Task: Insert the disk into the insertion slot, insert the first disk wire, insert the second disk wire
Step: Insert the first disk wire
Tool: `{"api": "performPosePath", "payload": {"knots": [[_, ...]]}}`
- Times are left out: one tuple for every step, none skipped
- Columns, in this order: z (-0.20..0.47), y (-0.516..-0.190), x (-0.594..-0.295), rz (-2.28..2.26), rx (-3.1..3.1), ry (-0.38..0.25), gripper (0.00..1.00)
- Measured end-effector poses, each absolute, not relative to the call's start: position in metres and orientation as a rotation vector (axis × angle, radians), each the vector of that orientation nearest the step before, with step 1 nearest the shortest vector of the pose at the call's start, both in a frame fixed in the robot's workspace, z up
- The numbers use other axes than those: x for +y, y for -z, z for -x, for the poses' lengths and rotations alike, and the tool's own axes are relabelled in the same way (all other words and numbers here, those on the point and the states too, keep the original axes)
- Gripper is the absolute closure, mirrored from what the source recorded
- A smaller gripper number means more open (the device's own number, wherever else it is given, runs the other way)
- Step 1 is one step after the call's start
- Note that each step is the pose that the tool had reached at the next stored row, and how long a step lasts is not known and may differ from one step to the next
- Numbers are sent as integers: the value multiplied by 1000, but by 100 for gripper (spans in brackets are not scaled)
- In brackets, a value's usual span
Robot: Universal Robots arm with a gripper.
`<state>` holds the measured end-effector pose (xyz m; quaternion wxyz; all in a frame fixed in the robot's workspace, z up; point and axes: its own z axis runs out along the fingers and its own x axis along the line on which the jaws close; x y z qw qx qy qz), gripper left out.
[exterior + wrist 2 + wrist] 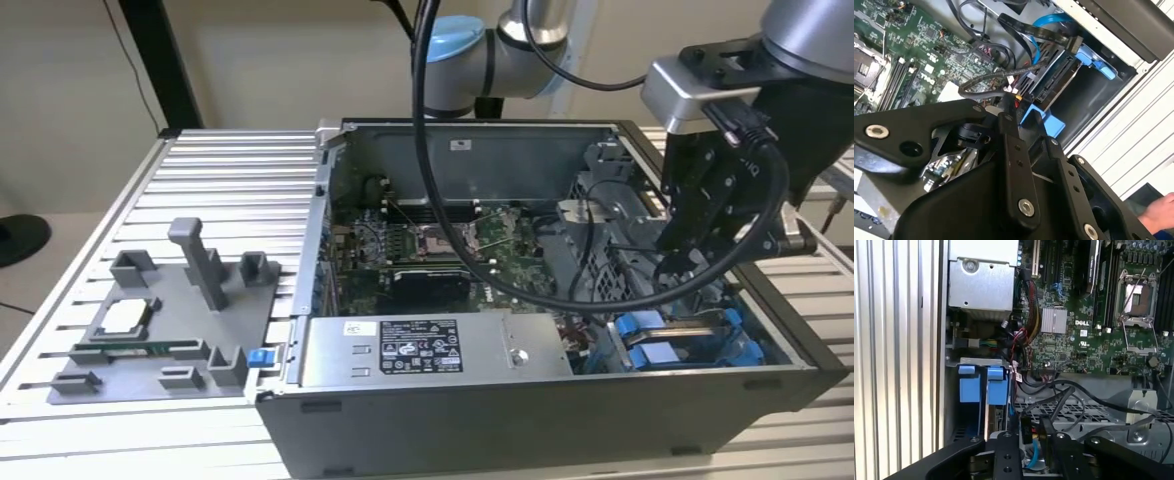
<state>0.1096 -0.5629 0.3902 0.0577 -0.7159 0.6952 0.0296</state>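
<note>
The slotted metal table (227, 170) carries 1 grey fixture tray (160, 330) at the exterior view's left, well apart from the work. Next to it stands the open computer case (534, 420). Against the case's front wall lies the grey power-supply box (420, 350), label up. Just beside that box, toward the exterior view's right, the insertion slot (654, 345) shows its blue rails in the case's front corner. The disk (1054, 82) is seated inside that slot, clipped in its blue frame. A light-blue cable (1046, 22) runs to a black plug near the disk's end. The gripper (678, 270) hangs low just above the slot, among looping black cables (984, 85). It is spread open. Farther in lies the green motherboard (427, 250), and the robot arm (521, 50) reaches over the case's back wall.
</note>
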Motion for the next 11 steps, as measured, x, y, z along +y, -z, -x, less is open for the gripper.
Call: {"api": "performPosePath", "payload": {"knots": [[-110, -390, -563, 2168, 2106, -91, 0], [-110, -389, -563, 2167, 2105, -92, 0], [-110, -389, -563, 2166, 2104, -93, 0], [-110, -388, -563, 2165, 2103, -94, 0], [-110, -388, -563, 2165, 2102, -94, 0], [-110, -387, -563, 2164, 2101, -95, 0], [-110, -387, -563, 2164, 2101, -96, 0], [-110, -387, -563, 2163, 2100, -96, 0], [-111, -386, -563, 2163, 2100, -96, 0], [-112, -386, -562, 2163, 2100, -97, 0], [-113, -386, -562, 2163, 2099, -97, 0]]}}
